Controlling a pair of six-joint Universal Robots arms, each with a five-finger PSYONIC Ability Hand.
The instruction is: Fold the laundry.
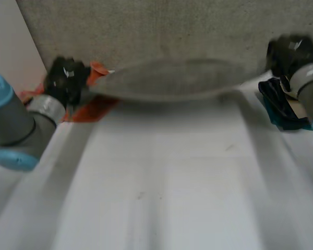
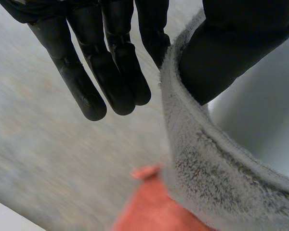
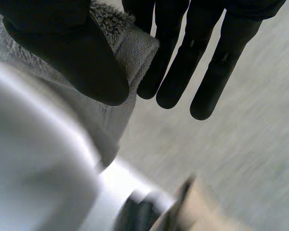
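Pinching the grey cloth (image 1: 172, 80) at opposite ends, thumb against fingers: left hand (image 2: 113, 67) and right hand (image 3: 183, 62).

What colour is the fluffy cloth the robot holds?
The cloth is grey, clearest in the left wrist view.

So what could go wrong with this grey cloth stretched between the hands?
The left hand and right hand each pinch just the edge of the grey cloth, thumb against fingers; a tug could slip it free. The orange cloth by the left hand and the dark cloth by the right could get dragged.
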